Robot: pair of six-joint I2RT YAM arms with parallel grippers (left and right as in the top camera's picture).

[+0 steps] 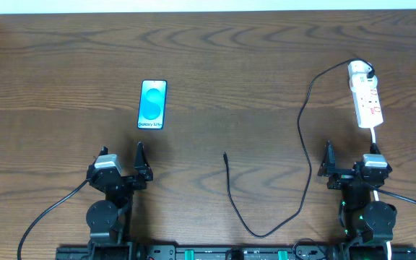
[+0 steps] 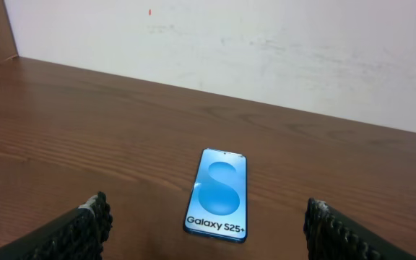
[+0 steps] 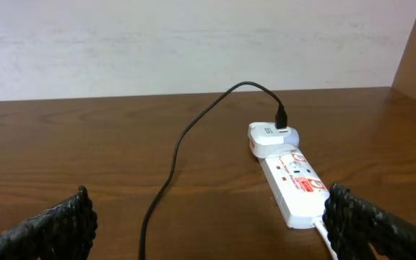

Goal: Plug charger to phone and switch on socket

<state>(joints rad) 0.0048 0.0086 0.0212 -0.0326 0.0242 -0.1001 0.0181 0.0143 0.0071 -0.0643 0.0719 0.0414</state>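
Standing wide apart, the jaws of the left gripper (image 1: pixel 121 157) hold nothing. Its fingers (image 2: pixel 92 220) are black, with a knobbly, cross-hatched rubber skin. Ahead of them, apart from both, the phone (image 2: pixel 219 193) lies flat and face up. It is a slim rectangle with rounded corners and a dark rim, and its glossy cyan screen shows a darker S shape with "Galaxy S25+" at the near end.

The right gripper (image 1: pixel 351 157) also has its jaws spread wide and empty, its fingers (image 3: pixel 71 217) showing the same rough black tread. Ahead of it and a little to its right lies the socket (image 3: pixel 295 184), a narrow white plastic oblong with small red marks. A white cord (image 1: pixel 375 137) leaves its near end.

The charger's blocky white adapter (image 3: pixel 271 139) sits at the socket's far end. Its thin black cable (image 3: pixel 186 137) arches up from the adapter, bends left, runs toward the near edge, and curves in a smooth U between the arms. The small tip (image 1: pixel 225 154) rests on bare wood mid-table, well apart from the phone, which is farther back and to the left.

The table (image 1: pixel 230 58) is dark brown with wavy grain. Behind it stands a matte white wall (image 2: pixel 266 50).
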